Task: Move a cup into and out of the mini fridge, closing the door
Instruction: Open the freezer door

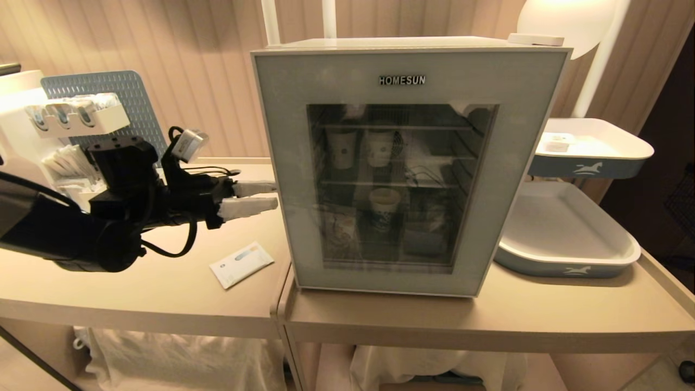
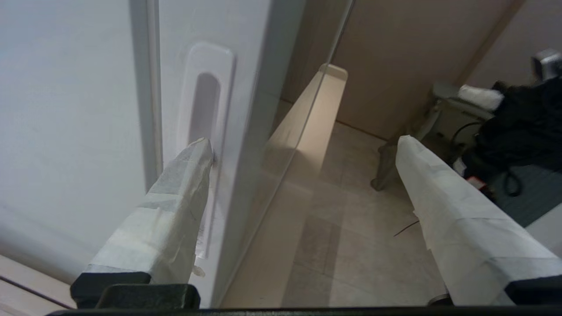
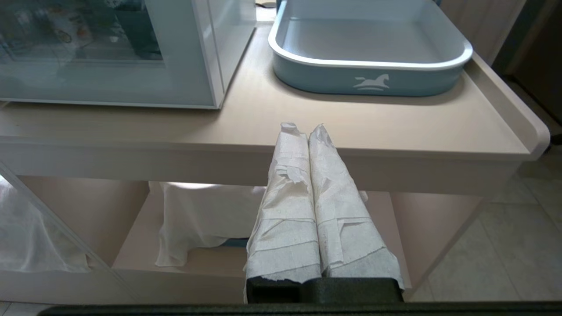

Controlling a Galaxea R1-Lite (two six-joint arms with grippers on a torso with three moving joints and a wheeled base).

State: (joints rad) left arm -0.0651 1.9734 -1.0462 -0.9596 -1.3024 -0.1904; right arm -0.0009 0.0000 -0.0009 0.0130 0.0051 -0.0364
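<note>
Mini fridge (image 1: 404, 163) on counter (image 1: 488, 315), door (image 1: 282, 163) closed, left gripper (image 1: 274, 196) spread wide at its side, one fingertip (image 2: 197, 151) at the recessed handle (image 2: 204, 105), seemingly touching, grasping nothing, right gripper (image 3: 305, 131) clenched empty before the counter edge, paper cups dimly behind glass, small cup not discernible.

Pale fridge, blue trays
The mini fridge (image 1: 412, 46) was white, its door (image 1: 412, 87) blue-grey around dark glass; the tray (image 1: 564, 260) was blue with a white horse motif.
</note>
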